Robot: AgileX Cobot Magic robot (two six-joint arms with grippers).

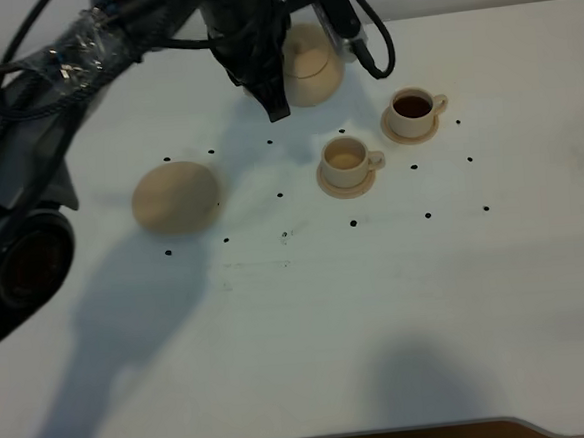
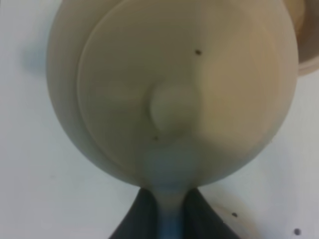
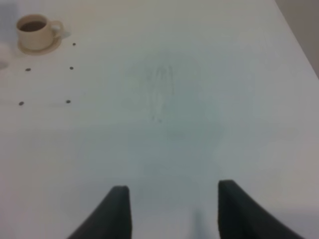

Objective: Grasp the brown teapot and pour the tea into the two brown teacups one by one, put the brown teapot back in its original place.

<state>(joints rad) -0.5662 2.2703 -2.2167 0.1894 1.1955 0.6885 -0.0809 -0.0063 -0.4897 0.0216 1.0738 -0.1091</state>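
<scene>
Nearest us the wide saucer (image 1: 175, 197) lies bare, well apart from the brown teapot (image 1: 311, 65), which our left tool (image 2: 169, 216) clamps by the loop handle beyond the cups. We judge that this narrow hold could let the pot swing, and tipping could slide the lid (image 2: 172, 107) off. The nearer teacup (image 1: 346, 161) looks pale inside, the farther teacup (image 1: 412, 110) dark; a misjudged spout would wet the surface (image 1: 300, 329). Our right tool (image 3: 172, 191), spread apart, hangs clear of both cups. Nothing blocks the way back to the saucer.
</scene>
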